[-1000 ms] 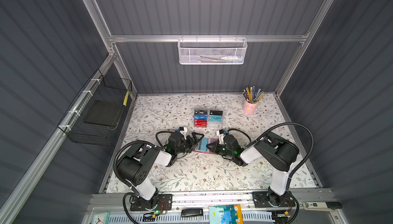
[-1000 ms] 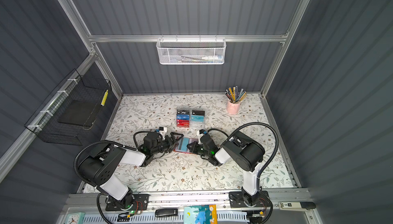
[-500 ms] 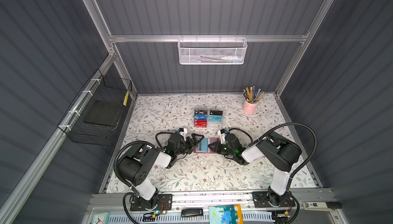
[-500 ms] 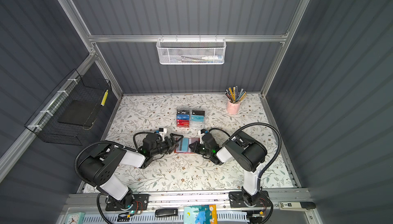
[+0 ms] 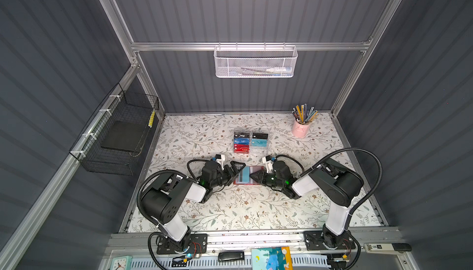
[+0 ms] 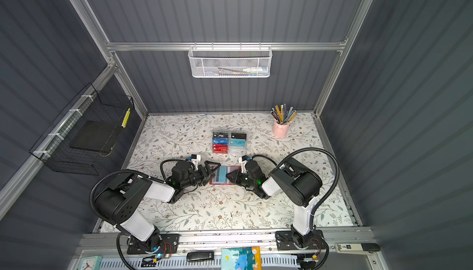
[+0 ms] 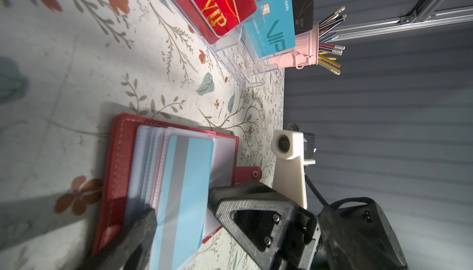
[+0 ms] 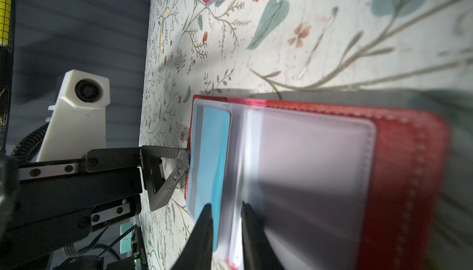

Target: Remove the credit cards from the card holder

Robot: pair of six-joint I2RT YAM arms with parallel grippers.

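Looking down, find the card holder (image 7: 117,168) lying open and flat on the floral table (image 5: 230,204), between the two arms. See one light-blue credit card (image 7: 186,191) in its top clear sleeve (image 7: 190,132), stripe side up, a long edge facing the left gripper (image 5: 236,172). Note that gripper spread wide at the holder's edge, gripping nothing. Note the right gripper (image 8: 225,220) low over the sleeves, jaws only narrowly apart, nothing visibly clamped. Expect thin, light, stiff, slick plastic, probably clinging inside the sleeve. Pinch whichever card edge shows at the sleeve mouth, flat between the jaws; pin the soft holder down meanwhile, or risk dragging it along.
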